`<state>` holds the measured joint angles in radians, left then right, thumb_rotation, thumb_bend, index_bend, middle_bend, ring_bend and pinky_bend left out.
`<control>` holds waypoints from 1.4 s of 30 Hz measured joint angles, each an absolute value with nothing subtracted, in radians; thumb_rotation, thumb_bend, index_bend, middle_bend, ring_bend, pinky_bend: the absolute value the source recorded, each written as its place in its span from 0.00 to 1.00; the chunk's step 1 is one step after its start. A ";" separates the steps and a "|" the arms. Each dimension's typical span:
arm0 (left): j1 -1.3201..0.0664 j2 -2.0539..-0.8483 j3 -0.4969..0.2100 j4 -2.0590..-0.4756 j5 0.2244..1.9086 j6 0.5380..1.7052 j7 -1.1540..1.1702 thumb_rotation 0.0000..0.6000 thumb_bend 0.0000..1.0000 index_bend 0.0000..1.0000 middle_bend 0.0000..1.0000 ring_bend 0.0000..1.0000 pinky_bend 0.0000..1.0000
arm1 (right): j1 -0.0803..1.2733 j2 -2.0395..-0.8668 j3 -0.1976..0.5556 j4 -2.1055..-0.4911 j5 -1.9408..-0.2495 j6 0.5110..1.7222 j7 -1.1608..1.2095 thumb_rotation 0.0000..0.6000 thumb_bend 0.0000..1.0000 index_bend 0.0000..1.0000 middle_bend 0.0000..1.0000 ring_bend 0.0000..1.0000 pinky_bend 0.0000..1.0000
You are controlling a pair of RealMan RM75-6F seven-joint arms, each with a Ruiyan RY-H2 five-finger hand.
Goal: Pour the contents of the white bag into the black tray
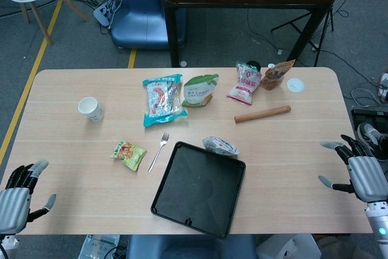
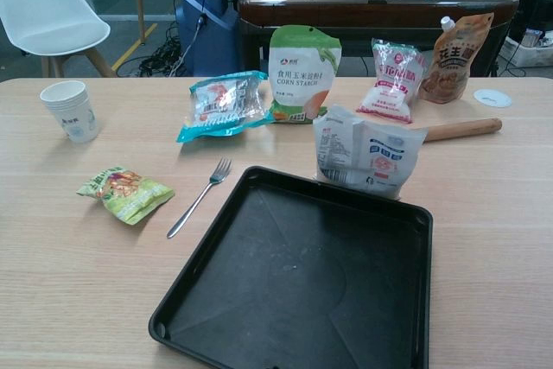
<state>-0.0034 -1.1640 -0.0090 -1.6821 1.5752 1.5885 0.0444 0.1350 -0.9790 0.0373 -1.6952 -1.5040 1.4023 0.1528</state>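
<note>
Nothing's poured yet: the white bag (image 2: 367, 155) stands just behind the empty black tray (image 1: 182, 197), while left robot hand (image 1: 17, 193) and right robot hand (image 1: 359, 173) wait open-fingered, holding nothing, at the worktop's (image 1: 73, 150) edges.

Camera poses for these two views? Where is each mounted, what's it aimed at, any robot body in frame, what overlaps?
Head view: high, looking steeply down on the table; the left robot hand and right robot hand show at the bottom corners, both empty with fingers apart.
Chest view: low, near the table edge, looking forward across it; no robot body shows.
Shared: black tray, white bag, fork, cup, rolling pin.
</note>
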 measured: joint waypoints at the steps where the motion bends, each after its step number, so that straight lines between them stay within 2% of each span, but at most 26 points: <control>1: -0.003 -1.164 -0.009 -1.681 1.575 1.588 0.044 1.00 0.29 0.12 0.14 0.11 0.05 | 0.134 -0.979 0.037 -1.697 -1.505 1.404 0.151 1.00 0.14 0.25 0.30 0.10 0.12; 15: -0.004 -1.174 -0.008 -1.671 1.574 1.584 0.036 1.00 0.29 0.12 0.14 0.11 0.05 | 0.187 -1.011 0.054 -1.700 -1.507 1.329 0.144 1.00 0.14 0.25 0.30 0.10 0.12; 24: 0.002 -1.169 -0.005 -1.675 1.584 1.598 0.034 1.00 0.29 0.12 0.14 0.11 0.05 | 0.311 -1.073 0.086 -1.708 -1.470 1.149 0.101 1.00 0.13 0.11 0.22 0.10 0.12; 29: 0.006 -1.169 -0.002 -1.680 1.588 1.604 0.036 1.00 0.29 0.12 0.14 0.11 0.05 | 0.410 -1.159 0.116 -1.687 -1.436 1.035 0.088 1.00 0.13 0.05 0.15 0.08 0.12; 39: 0.011 -1.164 0.000 -1.685 1.588 1.606 0.036 1.00 0.29 0.12 0.14 0.11 0.05 | 0.555 -1.366 0.159 -1.553 -1.358 0.910 0.028 1.00 0.13 0.05 0.15 0.06 0.12; 42: 0.012 -1.164 0.001 -1.685 1.588 1.607 0.035 1.00 0.29 0.12 0.14 0.11 0.05 | 0.584 -1.422 0.171 -1.506 -1.334 0.887 0.022 1.00 0.16 0.05 0.18 0.06 0.16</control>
